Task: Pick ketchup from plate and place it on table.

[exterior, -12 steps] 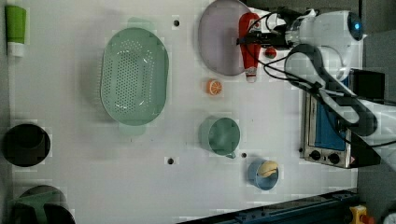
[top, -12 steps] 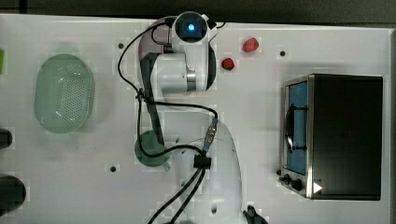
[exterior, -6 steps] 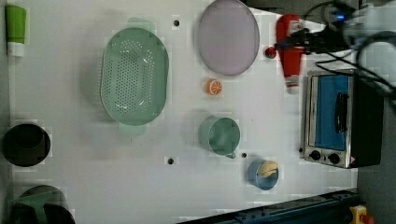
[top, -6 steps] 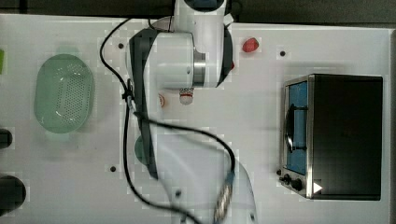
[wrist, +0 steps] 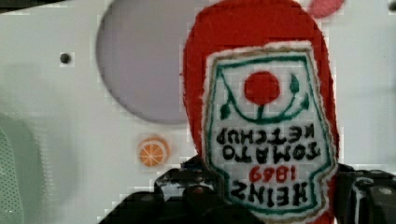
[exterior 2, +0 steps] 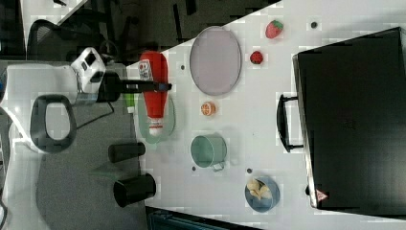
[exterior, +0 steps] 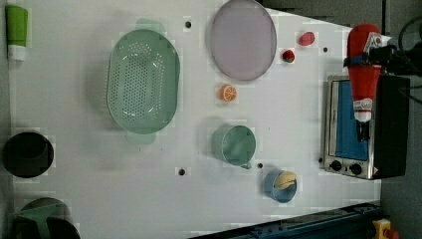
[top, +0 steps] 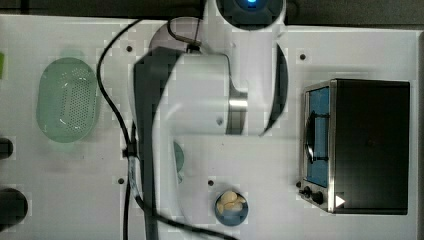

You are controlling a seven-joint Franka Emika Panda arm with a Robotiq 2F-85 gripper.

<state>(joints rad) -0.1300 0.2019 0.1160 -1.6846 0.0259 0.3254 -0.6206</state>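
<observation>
Pale green perforated basket (exterior: 143,81) sits upper left in the left view, with a teal cup (exterior: 234,144) lower center and an orange slice (exterior: 228,92) between them. Two strawberries (exterior: 306,38) lie near the top right. A toaster oven (exterior: 366,127) fills the right side, and a blue bowl (exterior: 280,185) of chips sits below, near the left view's bottom edge.

We see the red ketchup (exterior: 363,74) with its white, green-edged label, the greyish-lilac plate (exterior: 243,40), a pale green perforated basket (exterior: 143,82), an orange slice (exterior: 228,93), and the white desk (exterior: 99,174).
</observation>
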